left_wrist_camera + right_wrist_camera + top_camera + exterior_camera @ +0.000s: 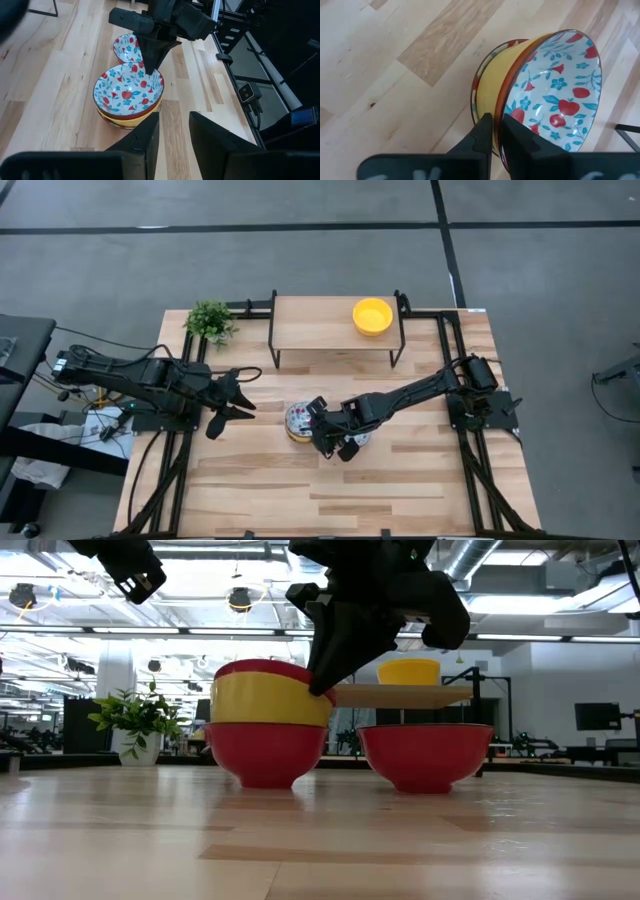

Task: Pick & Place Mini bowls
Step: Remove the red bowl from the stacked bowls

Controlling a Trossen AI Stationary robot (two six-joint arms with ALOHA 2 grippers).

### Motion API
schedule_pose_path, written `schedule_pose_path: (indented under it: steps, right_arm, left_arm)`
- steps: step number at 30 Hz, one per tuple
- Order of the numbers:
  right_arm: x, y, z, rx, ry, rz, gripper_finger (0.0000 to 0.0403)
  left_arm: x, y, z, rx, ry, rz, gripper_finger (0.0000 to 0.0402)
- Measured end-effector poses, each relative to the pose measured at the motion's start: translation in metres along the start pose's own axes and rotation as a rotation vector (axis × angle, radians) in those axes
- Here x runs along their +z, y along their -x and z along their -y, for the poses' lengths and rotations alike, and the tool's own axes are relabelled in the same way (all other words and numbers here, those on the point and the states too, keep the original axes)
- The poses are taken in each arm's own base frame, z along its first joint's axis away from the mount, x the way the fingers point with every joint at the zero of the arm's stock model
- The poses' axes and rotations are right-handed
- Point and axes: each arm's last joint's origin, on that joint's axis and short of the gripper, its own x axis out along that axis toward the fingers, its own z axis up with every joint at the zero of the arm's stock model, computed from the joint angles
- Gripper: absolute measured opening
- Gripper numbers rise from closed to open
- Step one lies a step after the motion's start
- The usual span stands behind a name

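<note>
A stack of mini bowls (pixel 296 420) stands mid-table. A floral bowl (pixel 128 92) nests in a yellow bowl (pixel 268 700), which nests in a red-walled bowl (pixel 265 752). A second floral bowl (pixel 126 46), red outside (pixel 425 755), stands on the table right of the stack. One yellow bowl (pixel 372 316) rests on the raised wooden shelf. My right gripper (pixel 496 125) is shut on the top bowl's rim. My left gripper (pixel 172 135) hovers open left of the stack (pixel 238 398). My right gripper pinches the top floral bowl's rim (pixel 153 70) on the side toward the table's right. One finger (pixel 517 135) is inside the bowl, and the other (pixel 481 132) is outside by the yellow wall. It comes from above, slanting in from the right. The bowl sits nested on the stack.
A small green plant (pixel 210 320) stands at the far left corner. The black-legged shelf (pixel 320 325) spans the far middle of the table. Bare wood (pixel 330 490) lies toward the near edge.
</note>
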Motion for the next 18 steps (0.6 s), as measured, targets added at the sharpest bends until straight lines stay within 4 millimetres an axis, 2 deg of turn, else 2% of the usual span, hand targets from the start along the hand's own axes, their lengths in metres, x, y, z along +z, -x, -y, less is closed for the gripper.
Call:
schedule_pose_path:
  steps: [8, 18]
  right_arm:
    - [0.0000, 0.0001, -0.0001, 0.004, -0.001, 0.002, 0.0022]
    - [-0.0029, 0.0006, -0.0004, 0.080, -0.058, 0.015, 0.0050]
  left_arm:
    - [0.0000, 0.0000, 0.0000, 0.000, 0.000, 0.000, 0.0106]
    - [0.0000, 0.0000, 0.0000, 0.000, 0.000, 0.000, 0.0106]
